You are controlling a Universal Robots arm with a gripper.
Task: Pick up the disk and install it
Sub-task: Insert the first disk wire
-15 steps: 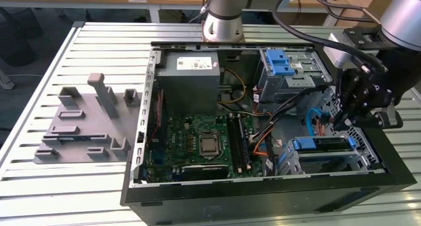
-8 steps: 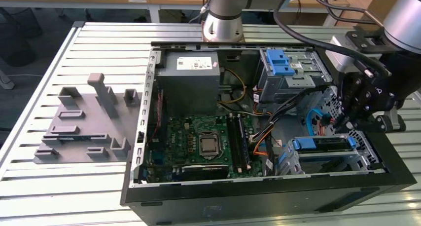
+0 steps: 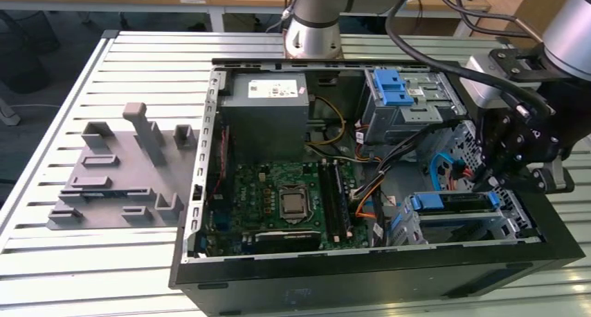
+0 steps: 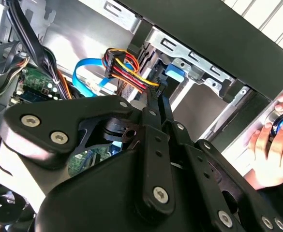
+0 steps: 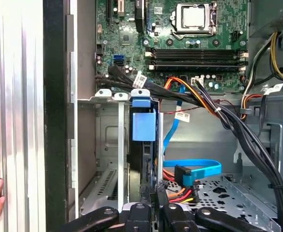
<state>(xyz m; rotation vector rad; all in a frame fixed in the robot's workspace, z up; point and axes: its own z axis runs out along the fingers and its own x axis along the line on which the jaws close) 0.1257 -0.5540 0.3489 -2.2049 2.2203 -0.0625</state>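
The disk (image 3: pixel 452 201) stands on edge in the drive cage at the front corner of the open computer case, on the exterior view's right, its blue rail on top. In the first wrist view I look along the cage at the disk's blue rail end (image 5: pixel 143 125). My gripper (image 3: pixel 485 182) hangs over that cage. Its fingers sit close together, shut, with the gripper (image 5: pixel 154 187) tips right at the disk's near edge. In the second wrist view the gripper (image 4: pixel 156 96) points at the blue rail beside a plug of coloured wires (image 4: pixel 126 70).
A motherboard (image 3: pixel 286 199) fills the case floor, with a grey power supply (image 3: pixel 268 109) and an upper cage with a blue latch (image 3: pixel 397 92) behind. Black cable bundles (image 5: pixel 228 121) and a blue flat cable (image 5: pixel 199 169) cross near the cage. A person's hand (image 4: pixel 272 150) is over the table beside the case. A grey fixture plate (image 3: pixel 120 171) lies on the exterior view's left.
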